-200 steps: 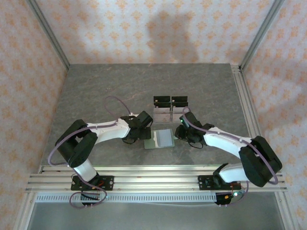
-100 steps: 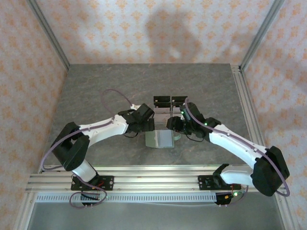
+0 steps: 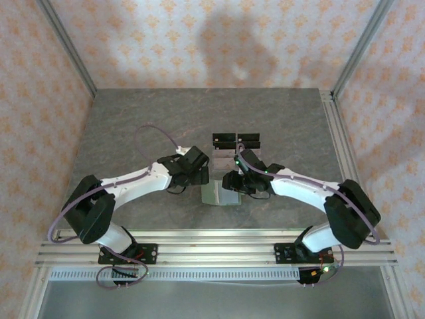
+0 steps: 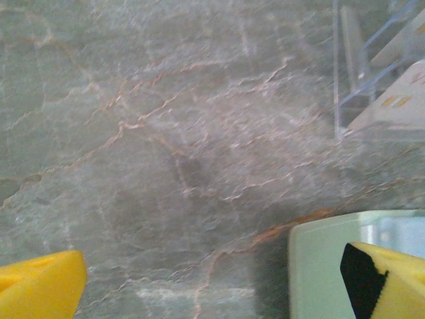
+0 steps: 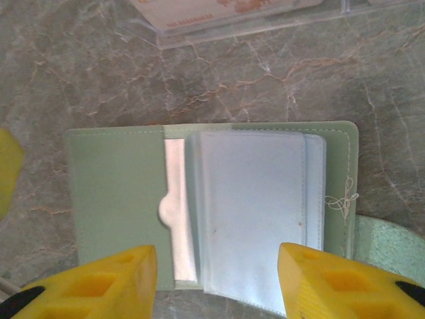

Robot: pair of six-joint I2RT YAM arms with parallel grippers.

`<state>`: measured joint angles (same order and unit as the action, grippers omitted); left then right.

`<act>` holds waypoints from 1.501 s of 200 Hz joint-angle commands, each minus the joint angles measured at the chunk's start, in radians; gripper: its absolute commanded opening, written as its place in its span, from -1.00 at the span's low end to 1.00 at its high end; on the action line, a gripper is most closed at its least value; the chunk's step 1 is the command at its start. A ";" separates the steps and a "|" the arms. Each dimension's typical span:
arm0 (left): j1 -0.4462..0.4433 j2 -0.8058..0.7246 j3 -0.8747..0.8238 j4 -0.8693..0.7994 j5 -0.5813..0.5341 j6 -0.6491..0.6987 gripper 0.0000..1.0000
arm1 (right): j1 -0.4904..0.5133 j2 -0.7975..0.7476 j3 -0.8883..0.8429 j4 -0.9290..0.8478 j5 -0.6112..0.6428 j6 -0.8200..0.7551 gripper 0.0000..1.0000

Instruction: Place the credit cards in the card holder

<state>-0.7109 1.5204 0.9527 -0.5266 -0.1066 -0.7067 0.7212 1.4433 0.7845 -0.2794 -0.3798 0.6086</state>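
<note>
The card holder lies open on the table, sage-green panel on the left and clear sleeves on the right. My right gripper hovers open just above its near edge, nothing between the yellow fingers. In the top view the card holder sits between both grippers. My left gripper is open over bare table, its right finger over the card holder's corner. Credit cards stand in the acrylic stand: black ones and a pale one.
The clear acrylic tiered stand stands just behind the card holder, close to both wrists. The grey marble table stretches out left and back. Patterned walls and metal frame posts enclose the table.
My right gripper has moved left over the card holder and its jaws have spread wider. My left gripper has shifted a little back toward the stand, still open.
</note>
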 commanded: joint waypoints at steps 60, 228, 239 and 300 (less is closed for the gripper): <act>0.009 -0.023 -0.077 0.006 -0.032 0.019 1.00 | 0.004 0.073 -0.055 0.097 -0.003 0.024 0.01; 0.008 0.026 -0.120 0.048 -0.023 0.016 1.00 | 0.004 0.012 -0.083 0.064 0.029 0.023 0.01; 0.008 0.026 -0.123 0.049 -0.023 0.015 1.00 | 0.005 0.022 -0.086 0.070 0.028 0.025 0.01; 0.007 0.024 -0.129 0.053 -0.023 0.013 1.00 | 0.005 0.039 -0.100 0.074 0.036 0.030 0.00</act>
<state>-0.7109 1.5372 0.8406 -0.4808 -0.1097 -0.7048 0.7216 1.4662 0.6983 -0.1940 -0.3729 0.6281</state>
